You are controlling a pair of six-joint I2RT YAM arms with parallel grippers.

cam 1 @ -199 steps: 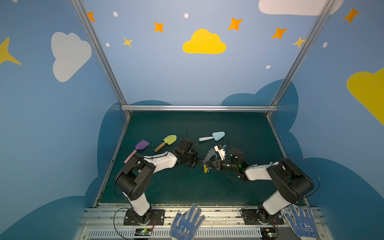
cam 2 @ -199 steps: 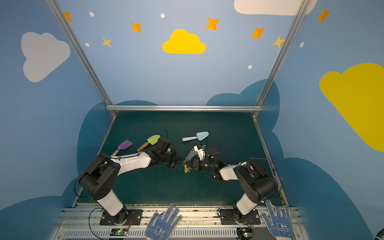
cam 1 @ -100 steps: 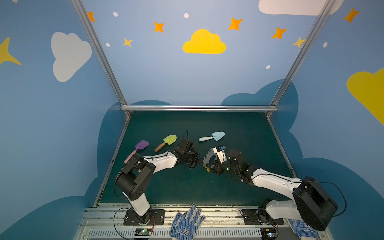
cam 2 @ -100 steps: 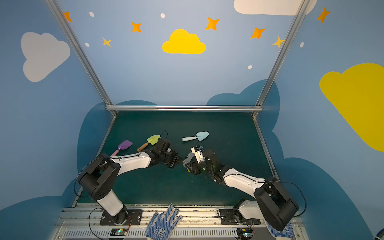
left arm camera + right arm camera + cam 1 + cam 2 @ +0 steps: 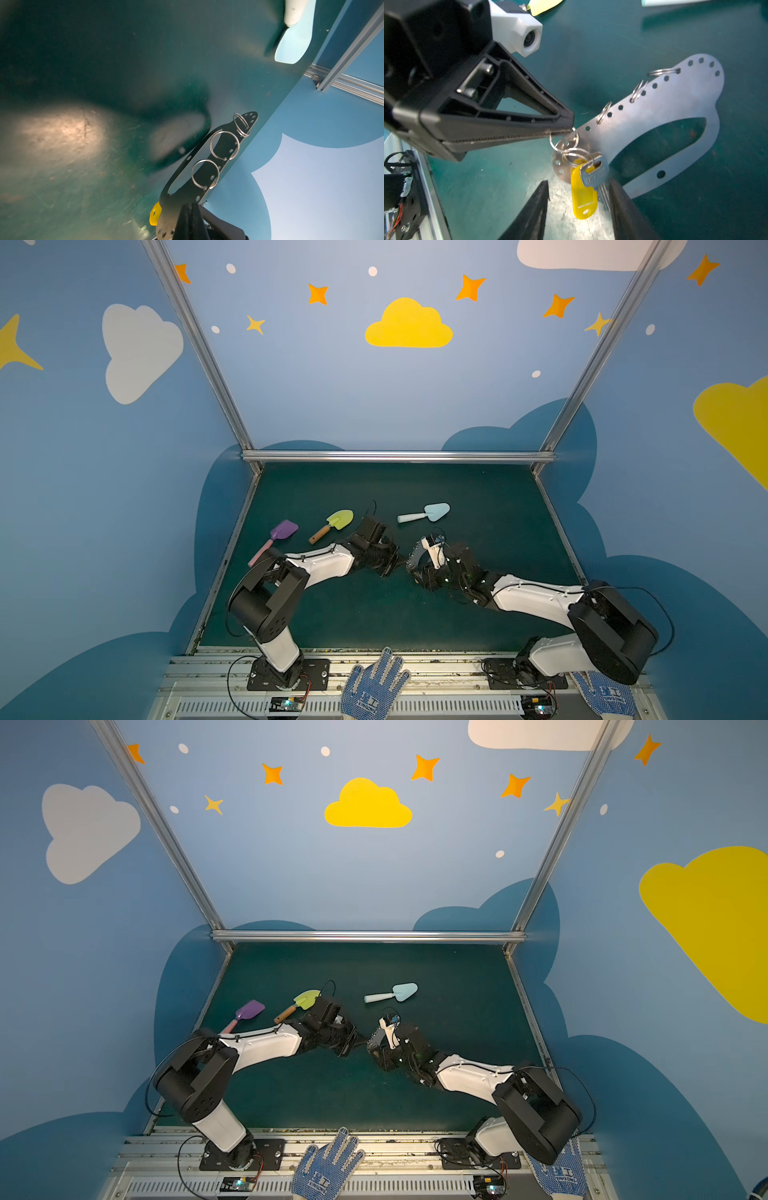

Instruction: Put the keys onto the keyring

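The keyring point(image 5: 654, 108), a flat grey plate with an oval cutout and small rings along its holed edge, is held off the green mat by my left gripper point(image 5: 571, 131), which is shut on its edge. The keys point(image 5: 595, 174), a silver key with a yellow tag point(image 5: 583, 195), hang by their split ring from that edge. My right gripper point(image 5: 578, 187) stands open, one finger on each side of the hanging keys and touching neither. In the left wrist view the keyring point(image 5: 207, 166) runs away from the left gripper point(image 5: 191, 209). In both top views the grippers meet mid-table point(image 5: 405, 566) point(image 5: 365, 1046).
Three toy shovels lie behind the arms: purple point(image 5: 282, 531), yellow-green point(image 5: 338, 520), light blue point(image 5: 432, 512). Blue-dotted gloves point(image 5: 374, 684) rest on the front rail. Aluminium posts and blue walls close in the mat.
The right gripper has opened and let go of the keys, which now hang from the keyring. The right arm has stretched lower. The left arm has not moved.
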